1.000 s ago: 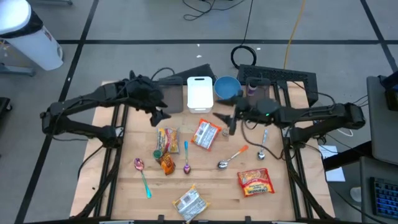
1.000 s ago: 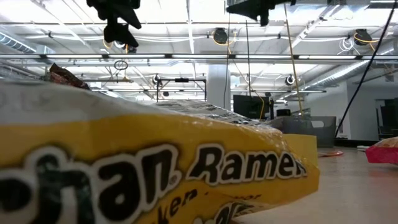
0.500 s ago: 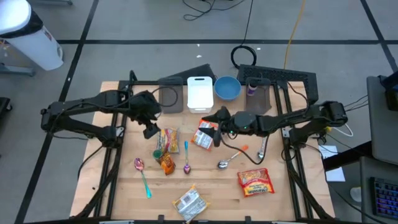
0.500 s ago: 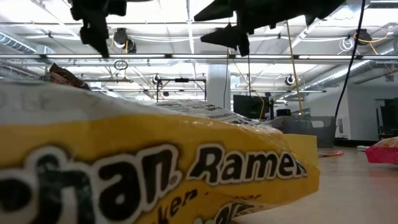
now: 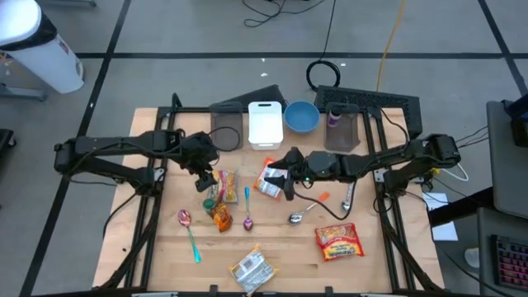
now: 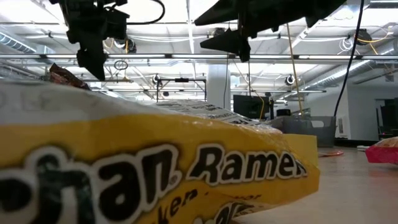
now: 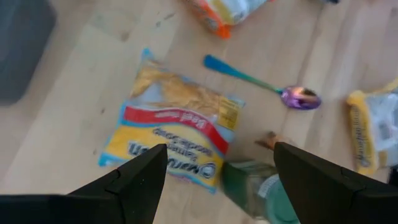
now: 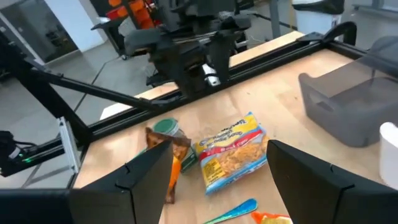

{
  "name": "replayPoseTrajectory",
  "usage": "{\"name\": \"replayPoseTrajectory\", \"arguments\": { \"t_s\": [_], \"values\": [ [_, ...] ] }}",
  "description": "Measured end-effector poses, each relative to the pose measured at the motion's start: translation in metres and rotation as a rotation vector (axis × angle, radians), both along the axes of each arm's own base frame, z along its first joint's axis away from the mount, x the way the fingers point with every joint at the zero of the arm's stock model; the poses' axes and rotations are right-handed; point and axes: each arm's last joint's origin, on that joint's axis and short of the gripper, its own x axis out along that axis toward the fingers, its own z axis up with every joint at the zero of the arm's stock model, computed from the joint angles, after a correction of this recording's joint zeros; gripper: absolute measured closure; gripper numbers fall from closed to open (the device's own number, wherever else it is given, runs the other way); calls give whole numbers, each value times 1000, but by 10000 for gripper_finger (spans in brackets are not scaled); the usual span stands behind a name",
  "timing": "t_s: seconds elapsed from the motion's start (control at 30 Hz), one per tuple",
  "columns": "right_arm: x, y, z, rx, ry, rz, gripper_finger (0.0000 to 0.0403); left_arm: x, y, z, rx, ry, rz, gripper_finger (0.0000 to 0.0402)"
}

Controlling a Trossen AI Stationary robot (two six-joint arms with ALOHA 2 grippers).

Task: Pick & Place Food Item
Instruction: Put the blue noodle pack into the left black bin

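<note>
Seen from above, a light wooden table (image 5: pixel 165 247) holds scattered food packets and spoons. The landmark is a yellow plastic noodle packet with a red band (image 5: pixel 223 183), lying flat near the table's middle.

The left gripper (image 5: pixel 205 175) hovers just beside this packet, on its left edge, fingers spread wide and holding nothing. In the left wrist view the same packet (image 7: pixel 171 134) lies between the two dark fingers (image 7: pixel 140 177), slightly off to one side. A green-lidded jar (image 5: pixel 210 203) lies just below the packet, touching or nearly touching it.

The right gripper (image 5: pixel 287 183) hangs well to the right of the yellow packet, over a red-and-white foil packet (image 5: pixel 271 176), fingers also apart and empty.

Judging by this, the step in hand is the approach to grasp. To do it well, the left gripper should centre over the yellow packet, descend straight, and close across its narrow width, keeping clear of the jar.

Both arms reach inward from the table's outer sides, stretched low and nearly level, only the left wrist tipped downward.
</note>
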Motion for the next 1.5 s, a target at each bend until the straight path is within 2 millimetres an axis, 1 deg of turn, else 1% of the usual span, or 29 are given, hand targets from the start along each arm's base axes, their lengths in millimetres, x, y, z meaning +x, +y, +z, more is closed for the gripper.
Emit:
{"name": "replayPoseTrajectory", "arguments": {
  "t_s": [0.1,0.17,0.23,0.37,0.47,0.67,0.8,0.93,1.2,1.33,1.4,1.5],
  "values": [
    [0,0,0,9,-1,-4,149,-2,11,-2,44,14,102,103],
    [0,0,0,8,-1,-4,149,-4,21,-2,25,19,186,103],
    [0,0,0,9,-1,-3,149,-7,30,-2,-7,15,235,103],
    [0,1,0,14,0,42,149,-13,46,-2,-19,0,238,103],
    [0,2,0,24,1,91,149,-21,57,-3,-28,15,229,103],
    [0,5,0,43,3,182,149,-33,74,-20,-117,185,257,103],
    [0,6,0,58,3,239,149,-26,81,-31,-228,191,223,103],
    [-2,7,3,66,-8,278,149,-19,84,-42,-283,222,192,103],
    [-7,7,11,66,-32,302,149,-9,88,-60,-313,290,159,103],
    [-11,7,16,54,-37,302,149,-6,91,-69,-302,313,107,103],
    [-12,5,18,35,-43,285,149,-5,94,-74,-299,324,88,103],
    [-12,-3,19,29,-48,213,149,-3,99,-80,-289,323,71,103]
  ]
}}
